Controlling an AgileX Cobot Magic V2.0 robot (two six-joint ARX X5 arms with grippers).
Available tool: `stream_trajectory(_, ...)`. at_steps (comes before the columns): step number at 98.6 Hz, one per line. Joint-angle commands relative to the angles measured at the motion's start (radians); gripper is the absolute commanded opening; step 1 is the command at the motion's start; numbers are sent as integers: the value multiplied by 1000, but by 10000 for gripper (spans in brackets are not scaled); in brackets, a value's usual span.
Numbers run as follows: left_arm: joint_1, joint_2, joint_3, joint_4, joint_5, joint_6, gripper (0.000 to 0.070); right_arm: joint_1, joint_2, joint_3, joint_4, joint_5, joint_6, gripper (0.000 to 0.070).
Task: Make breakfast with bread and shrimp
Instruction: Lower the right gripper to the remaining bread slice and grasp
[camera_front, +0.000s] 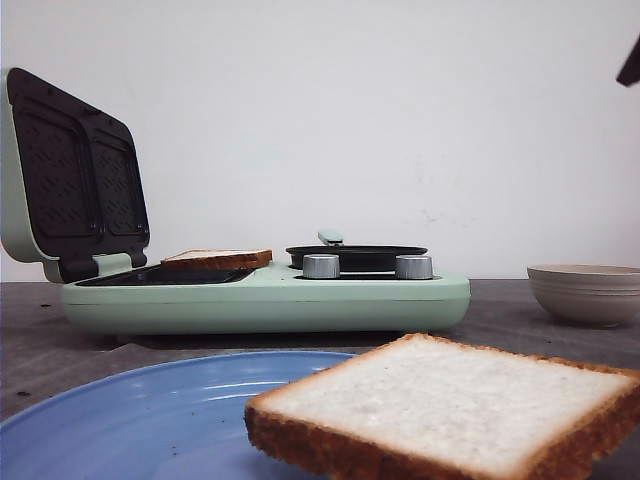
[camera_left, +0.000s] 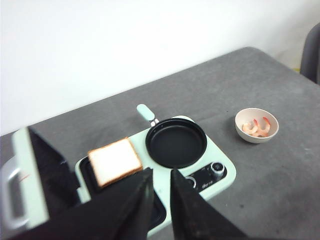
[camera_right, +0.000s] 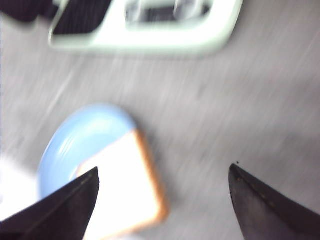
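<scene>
One bread slice (camera_front: 217, 259) lies on the open sandwich plate of the mint-green breakfast maker (camera_front: 270, 300); it also shows in the left wrist view (camera_left: 114, 161). The second bread slice (camera_front: 450, 405) rests on the edge of a blue plate (camera_front: 150, 420), seen blurred in the right wrist view (camera_right: 125, 192). The shrimp (camera_left: 256, 126) lie in a beige bowl (camera_left: 247, 135). My left gripper (camera_left: 159, 175) hovers high above the maker, jaws nearly together and empty. My right gripper (camera_right: 164, 172) is wide open above the plate's bread slice, empty.
The maker's lid (camera_front: 75, 180) stands open at the left. A round black pan (camera_left: 176, 142) with a mint handle sits on its right half, above two knobs (camera_front: 321, 266). The bowl (camera_front: 585, 292) stands at the right on the grey table (camera_front: 560, 335).
</scene>
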Motion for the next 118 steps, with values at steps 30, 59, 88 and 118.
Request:
stream_trajectory(30,-11,-166,24,-130,-23,-13,16,43,254,18,-66,-231,-33,509)
stream_trajectory(59,-11,-270,23,-151,-37,-10,16,156,486,18,18,-211,-92,510)
stream_trajectory(88,-11,-293,23,-153,-37,-9,16,202,604,18,93,-182,-150,510)
stream_trajectory(118,-11,-294,-6,-156,-38,0,16,218,647,18,138,-75,-189,510)
